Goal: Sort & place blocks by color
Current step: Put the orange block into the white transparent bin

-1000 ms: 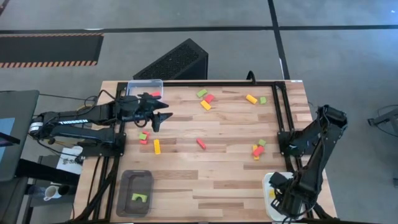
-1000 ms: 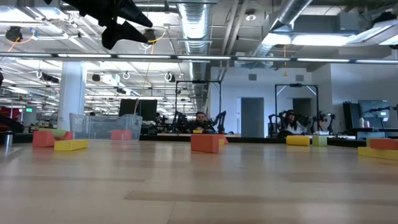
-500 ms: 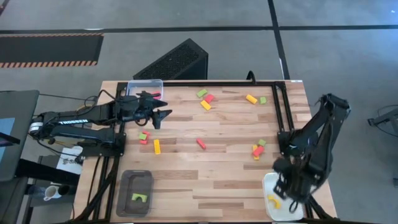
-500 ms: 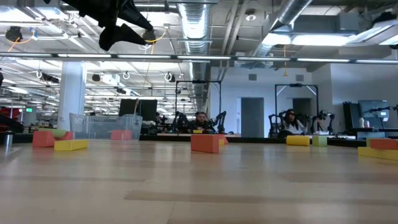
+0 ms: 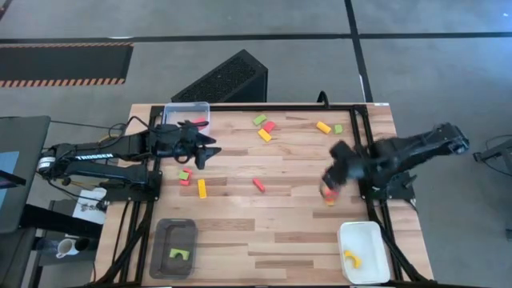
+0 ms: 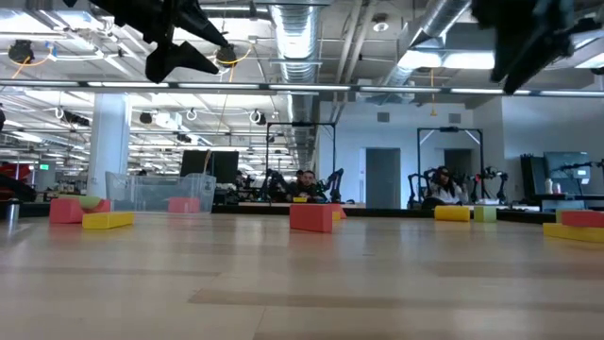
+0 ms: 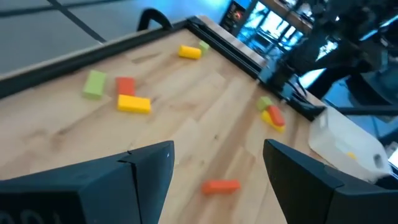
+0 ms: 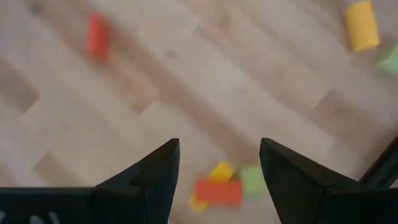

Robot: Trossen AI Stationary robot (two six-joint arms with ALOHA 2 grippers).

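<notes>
Red, yellow and green blocks lie scattered on the wooden table: a group at the far middle (image 5: 264, 126), a yellow one (image 5: 323, 126) beside a green one (image 5: 338, 129), a small group at the left (image 5: 186, 176), a yellow bar (image 5: 202, 188), a red bar (image 5: 258, 185) and a group at the right (image 5: 330, 194). My left gripper (image 5: 210, 152) hovers open above the left part of the table. My right gripper (image 5: 334, 172) hangs open, tilted down, above the right group (image 8: 219, 190), touching nothing.
A clear tray (image 5: 186, 113) at the far left holds a red block (image 5: 200, 122). A dark grey tray (image 5: 174, 248) at the near left holds a green arch (image 5: 178, 254). A white tray (image 5: 364, 252) at the near right holds a yellow arch (image 5: 351, 259). A black frame rail (image 5: 362, 152) runs along the right.
My right gripper has swung fast from over the white tray toward the table's far edge and its middle, rising, and now hangs above the right group of blocks. The yellow arch stays lying in the white tray. My left gripper has rolled a little in place.
</notes>
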